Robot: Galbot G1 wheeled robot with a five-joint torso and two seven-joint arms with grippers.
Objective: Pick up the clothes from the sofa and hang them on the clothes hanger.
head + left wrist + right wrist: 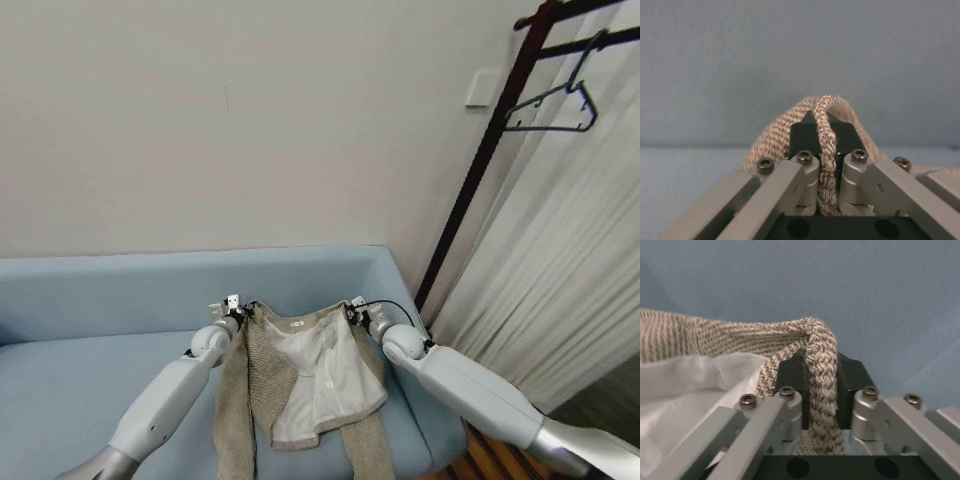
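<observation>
In the head view's lower centre, left gripper and right gripper hold the beige cardigan by its shoulders over the blue sofa; the hanger hangs upper right. Each wrist view shows its jaws clamped on the cardigan's braided edge, mid-frame.

Beige cardigan over sofa, hanger on rack

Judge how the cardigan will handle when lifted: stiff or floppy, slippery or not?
Likely floppy: the cardigan drapes limply between the left tool and right tool, sleeves dangling. Probably not slippery: its coarse knit edge is pinched in both.
</observation>
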